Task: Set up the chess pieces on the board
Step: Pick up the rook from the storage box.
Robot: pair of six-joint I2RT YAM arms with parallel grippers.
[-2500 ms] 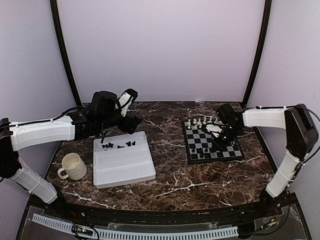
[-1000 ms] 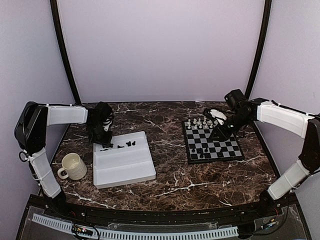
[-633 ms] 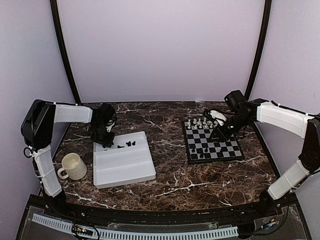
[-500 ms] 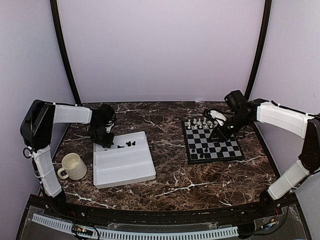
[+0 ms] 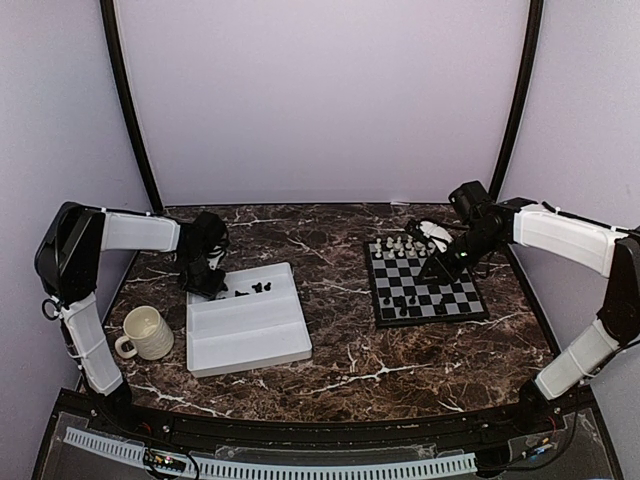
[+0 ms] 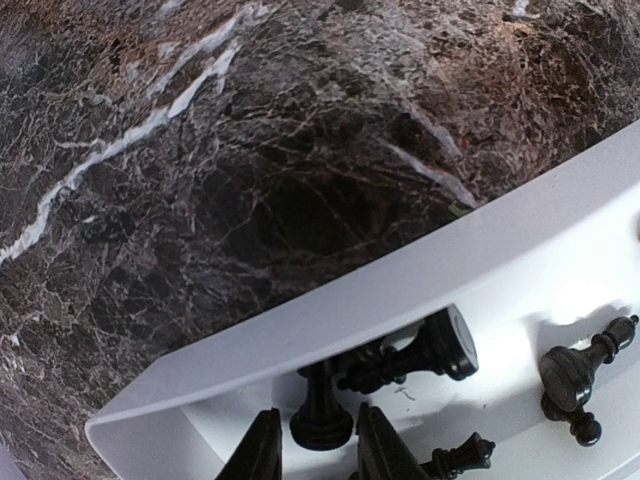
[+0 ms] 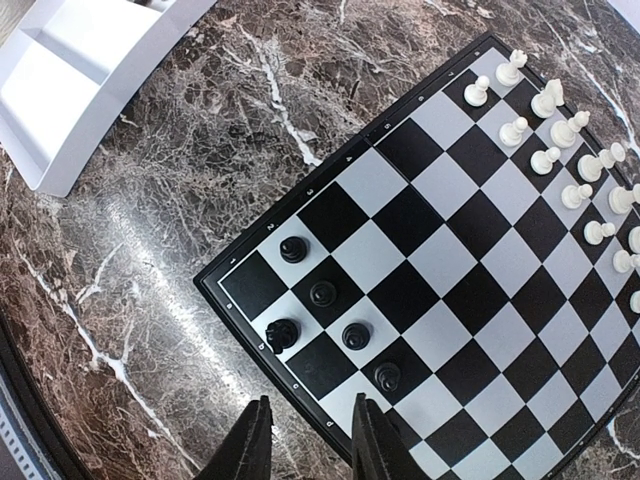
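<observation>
The board [image 5: 383,318] lies at the right of the table. White chess pieces [image 5: 405,243] line its far side and several black ones [image 5: 405,303] stand near its front. My right gripper [image 5: 440,262] hangs open and empty above it; in the right wrist view its tips [image 7: 312,445] hover at the board's edge [image 7: 330,420], near the black pieces [image 7: 323,293]. My left gripper [image 5: 205,280] is down in the white tray's back-left corner. It [image 6: 318,450] is open, narrowly either side of a black piece [image 6: 318,395] lying on its side, with thin gaps showing.
The white tray [image 5: 245,340] holds more black pieces [image 5: 245,291], several lying flat [image 6: 420,355] by its wall [image 6: 400,290]. A cream mug [image 5: 145,333] stands left of the tray. Dark marble separates tray and board.
The left gripper's jaws have narrowed around the black piece lying in the tray corner. The right arm has held still over the board for the last second.
</observation>
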